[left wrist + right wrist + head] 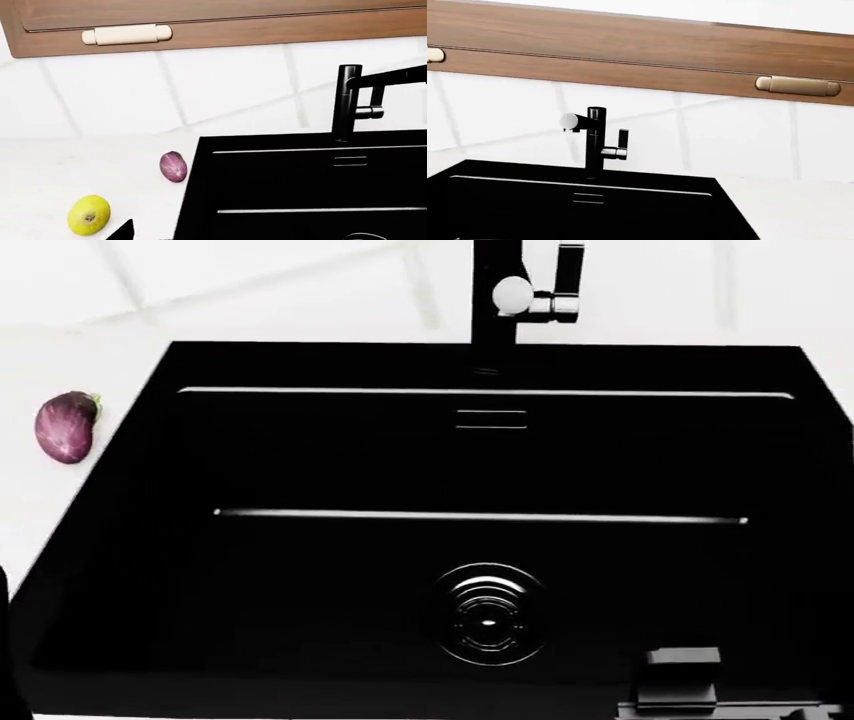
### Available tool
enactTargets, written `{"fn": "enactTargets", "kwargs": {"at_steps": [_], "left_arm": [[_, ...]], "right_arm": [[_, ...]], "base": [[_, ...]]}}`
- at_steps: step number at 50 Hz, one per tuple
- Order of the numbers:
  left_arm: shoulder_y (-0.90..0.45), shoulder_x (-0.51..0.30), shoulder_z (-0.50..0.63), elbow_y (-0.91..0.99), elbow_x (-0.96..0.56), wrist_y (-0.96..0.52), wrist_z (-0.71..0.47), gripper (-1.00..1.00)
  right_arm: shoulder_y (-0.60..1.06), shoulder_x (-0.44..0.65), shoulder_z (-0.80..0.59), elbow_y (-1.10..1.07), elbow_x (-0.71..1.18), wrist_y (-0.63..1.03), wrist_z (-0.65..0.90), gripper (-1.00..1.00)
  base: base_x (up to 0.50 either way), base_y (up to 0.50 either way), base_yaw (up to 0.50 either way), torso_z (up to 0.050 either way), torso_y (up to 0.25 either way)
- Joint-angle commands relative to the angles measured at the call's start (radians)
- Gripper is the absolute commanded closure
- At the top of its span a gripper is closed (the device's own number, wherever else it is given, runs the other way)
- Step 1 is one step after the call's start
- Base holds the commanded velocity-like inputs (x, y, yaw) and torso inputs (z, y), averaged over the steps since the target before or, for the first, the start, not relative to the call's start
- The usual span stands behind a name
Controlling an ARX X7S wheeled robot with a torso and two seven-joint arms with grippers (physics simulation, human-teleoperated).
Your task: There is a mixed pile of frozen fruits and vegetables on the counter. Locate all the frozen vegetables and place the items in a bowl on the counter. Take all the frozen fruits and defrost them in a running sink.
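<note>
The purple eggplant [173, 166] [67, 426], a frozen vegetable, lies on the white counter [60, 170] just left of the black sink [300, 185] [334, 460] [527, 200]. A round yellow frozen fruit [89, 215] lies nearer my left gripper on the same counter. Only one black fingertip [123, 231] of that gripper shows, beside the fruit and not touching it. My right gripper's fingers are lost against the dark basin. The bowl is out of view.
A tall black faucet [494, 290] [347, 100] [594, 145] with a chrome lever stands behind the basin, and the round drain [487, 612] sits near the front. Wooden wall cabinets [627, 50] hang above the tiled wall. A grey block [681, 680] shows at the sink's front right.
</note>
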State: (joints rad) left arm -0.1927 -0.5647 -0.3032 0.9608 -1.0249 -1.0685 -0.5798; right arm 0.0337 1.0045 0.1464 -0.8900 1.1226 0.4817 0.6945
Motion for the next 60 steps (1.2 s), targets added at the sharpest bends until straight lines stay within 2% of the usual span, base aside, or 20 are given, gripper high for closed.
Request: {"fn": "enactTargets", "kwargs": {"at_steps": [1,6,8,10,21,23,34,48,52,53,60], "left_arm": [[-0.005,0.011,-0.023,0.005,-0.005,0.012,0.016,-1.00],[-0.010,0.010,-0.012,0.003,-0.003,0.014,0.010,-1.00],[0.020,0.019,0.006,-0.002,0.042,0.045,0.036,-1.00],[0.003,0.011,-0.012,0.002,-0.001,0.025,0.014,-1.00],[-0.002,0.003,-0.013,0.011,-0.029,0.024,-0.004,-1.00],[0.002,0.013,0.014,0.006,0.006,0.039,0.006,-1.00],[-0.016,0.012,0.031,-0.013,-0.005,0.038,-0.007,-1.00],[-0.008,0.007,0.022,-0.018,-0.025,0.051,-0.012,-1.00],[-0.011,0.009,0.033,-0.019,-0.018,0.054,-0.013,-1.00],[-0.017,0.001,0.021,-0.013,-0.041,0.047,-0.023,-1.00],[-0.002,0.002,0.031,-0.012,-0.021,0.065,-0.012,-1.00]], "right_arm": [[-0.015,-0.027,0.023,-0.008,-0.026,0.005,-0.020,-1.00],[-0.014,-0.027,0.023,-0.005,-0.022,0.005,-0.018,-1.00],[-0.015,-0.023,0.023,-0.010,-0.020,0.007,-0.017,-1.00],[-0.023,-0.022,0.027,-0.010,-0.021,0.005,-0.018,-1.00],[-0.029,-0.023,0.022,0.000,-0.016,0.006,-0.022,-1.00],[-0.024,-0.019,0.021,0.000,-0.008,0.010,-0.016,-1.00],[0.001,-0.010,0.019,0.003,0.041,0.027,0.027,-1.00],[-0.016,-0.013,0.015,-0.015,0.045,0.031,0.044,-1.00],[-0.043,-0.030,0.002,-0.014,0.015,0.026,0.030,-1.00],[-0.076,-0.083,-0.056,0.012,-0.064,0.012,-0.009,-1.00],[-0.089,-0.095,-0.069,0.023,-0.088,0.004,-0.023,-1.00]], "base": [[0.16,0.50,0.00,0.000,0.000],[0.16,0.50,0.00,0.000,0.000],[0.17,0.50,0.00,0.000,0.000],[0.16,0.50,0.00,0.000,0.000],[0.14,0.44,0.00,0.000,0.000],[0.04,0.14,0.00,0.000,0.000],[0.01,0.00,0.00,0.000,0.000],[0.35,0.00,0.00,0.000,0.000],[0.25,0.00,0.00,0.000,0.000],[0.12,0.00,0.00,0.000,0.000],[0.11,0.00,0.00,0.000,0.000]]}}
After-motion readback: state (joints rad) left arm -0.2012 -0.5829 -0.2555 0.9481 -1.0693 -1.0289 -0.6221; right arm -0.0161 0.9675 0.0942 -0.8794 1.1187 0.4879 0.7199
